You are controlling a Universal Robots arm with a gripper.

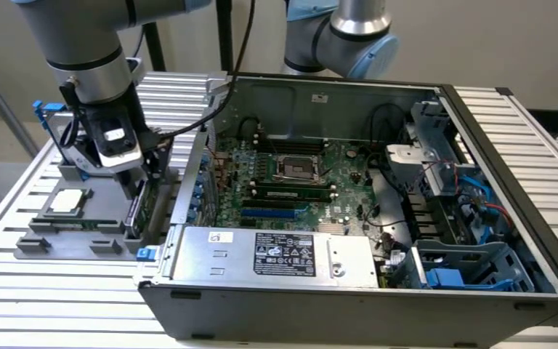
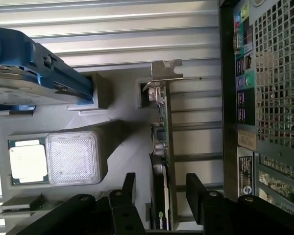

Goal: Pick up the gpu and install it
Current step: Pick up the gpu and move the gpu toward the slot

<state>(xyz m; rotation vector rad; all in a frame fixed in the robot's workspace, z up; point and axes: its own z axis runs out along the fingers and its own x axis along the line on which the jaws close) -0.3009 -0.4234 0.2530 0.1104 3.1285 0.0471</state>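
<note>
Gripper (image 2: 161, 183) sits nearest the wrist camera, black fingers (image 2: 129, 190) spread and straddling the gpu (image 2: 162, 142), one finger per face, with a gap visible on both sides, so no clamp yet as far as I can tell. The gpu stands on edge in the gray parts fixture (image 2: 122, 122), silver bracket (image 2: 165, 73) at the end away from the fingers. Same fixture carries the cpu (image 2: 27, 161) and the hard drive with blue rails (image 2: 34, 63). In the exterior view the gripper (image 1: 134, 178) is low over the gpu (image 1: 136, 211), just beside the open pc case (image 1: 357, 313) on the exterior view's left. Motherboard (image 1: 289, 182) expansion slots look unoccupied. Status as I read it: pre-grasp alignment done; grasp, lift, transfer and seating all outstanding.
</note>
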